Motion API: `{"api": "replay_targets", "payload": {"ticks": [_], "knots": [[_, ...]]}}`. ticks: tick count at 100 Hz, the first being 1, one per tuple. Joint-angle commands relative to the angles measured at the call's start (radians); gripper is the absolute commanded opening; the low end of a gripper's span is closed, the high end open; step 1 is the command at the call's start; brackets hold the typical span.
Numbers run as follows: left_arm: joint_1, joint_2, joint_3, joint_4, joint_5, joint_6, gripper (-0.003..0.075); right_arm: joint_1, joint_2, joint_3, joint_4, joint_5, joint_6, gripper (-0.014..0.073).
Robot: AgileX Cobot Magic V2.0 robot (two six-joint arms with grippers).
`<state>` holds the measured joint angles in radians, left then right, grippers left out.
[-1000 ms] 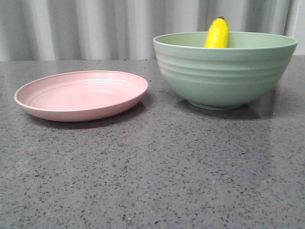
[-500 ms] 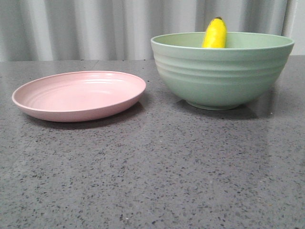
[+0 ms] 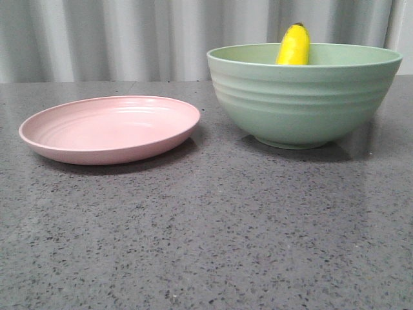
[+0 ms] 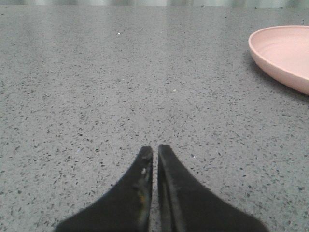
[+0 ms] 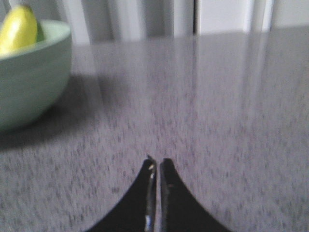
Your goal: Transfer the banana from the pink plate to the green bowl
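Note:
The yellow banana stands in the green bowl at the right of the front view, its upper end leaning on the far rim. The pink plate lies bare to the left of the bowl. Neither gripper shows in the front view. My left gripper is shut and holds nothing, low over the grey table, with the plate's edge off to one side. My right gripper is shut and holds nothing, apart from the bowl and the banana in it.
The grey speckled table runs across all views. A pale pleated curtain hangs behind the table.
The front view is essentially unchanged; plate, bowl and banana keep their places relative to each other.

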<state>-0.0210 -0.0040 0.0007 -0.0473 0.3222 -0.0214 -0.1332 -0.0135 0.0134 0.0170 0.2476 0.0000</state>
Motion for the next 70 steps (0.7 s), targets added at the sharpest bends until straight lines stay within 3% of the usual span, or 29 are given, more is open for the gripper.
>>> {"api": "replay_targets", "payload": {"ticks": [1,8,70], "knots": [[0.001,-0.034,0.026,-0.011,-0.037,0.001,-0.0019,-0.004,-0.015,0.027,0.003,0.0,-0.02,-0.0074],[0.001,-0.034,0.026,-0.011,-0.037,0.001,-0.0019,-0.004,-0.015,0.027,0.001,0.05,-0.02,-0.0074],[0.001,-0.034,0.026,-0.011,-0.037,0.001,-0.0019,-0.004,-0.015,0.027,0.001,0.044,-0.02,-0.0074]]}}
